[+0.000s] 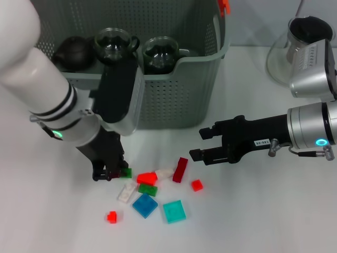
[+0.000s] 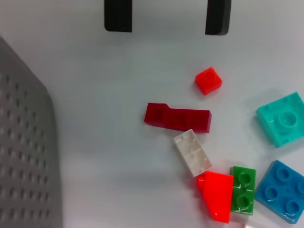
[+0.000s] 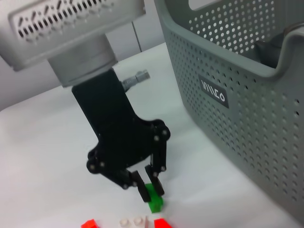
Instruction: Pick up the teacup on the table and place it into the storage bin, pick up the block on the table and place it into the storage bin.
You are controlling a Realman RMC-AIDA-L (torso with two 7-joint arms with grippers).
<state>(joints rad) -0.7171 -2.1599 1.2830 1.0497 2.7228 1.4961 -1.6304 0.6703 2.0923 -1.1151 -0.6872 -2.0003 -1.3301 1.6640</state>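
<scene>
We are judging the glass teacups (image 1: 112, 45) binned in the grey-green perforated storage bin (image 1: 174, 100); our left gripper (image 1: 111, 173) is pinching the small green block (image 1: 126, 172), while our right gripper (image 1: 201, 143) is hovering wide open.

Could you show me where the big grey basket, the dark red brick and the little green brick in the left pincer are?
storage bin (image 1: 174, 100): head view, perforated front wall.
dark red brick (image 2: 178, 118): left wrist view, its top face.
small green brick (image 3: 154, 203): right wrist view, its side, just below the left pincer (image 3: 148, 189).
</scene>
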